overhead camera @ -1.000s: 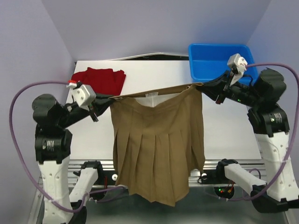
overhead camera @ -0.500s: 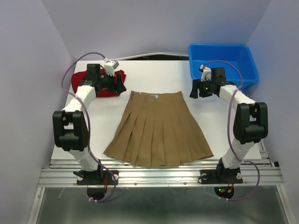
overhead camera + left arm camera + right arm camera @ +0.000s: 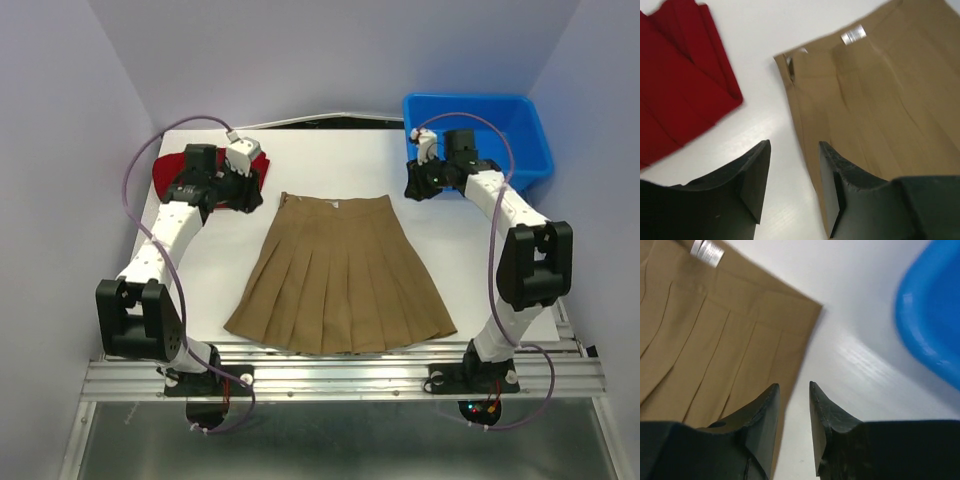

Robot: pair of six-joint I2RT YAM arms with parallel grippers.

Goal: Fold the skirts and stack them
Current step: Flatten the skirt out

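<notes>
The tan-brown pleated skirt (image 3: 340,275) lies spread flat on the white table, waistband toward the back. It also shows in the left wrist view (image 3: 880,100) and the right wrist view (image 3: 715,340). The deep red skirt (image 3: 170,172) lies folded at the back left, partly hidden by the left arm; it shows in the left wrist view (image 3: 675,95). My left gripper (image 3: 255,190) (image 3: 794,170) is open and empty above the table beside the skirt's left waist corner. My right gripper (image 3: 412,187) (image 3: 794,400) is open and empty beside the right waist corner.
A blue plastic bin (image 3: 480,130) stands at the back right, right behind the right gripper; its rim shows in the right wrist view (image 3: 935,320). The white table (image 3: 320,160) ends at a metal rail in front.
A second ago both grippers held the tan skirt hanging by its waist corners. It has since been laid flat and let go. Both grippers have drawn back a little from the corners.
</notes>
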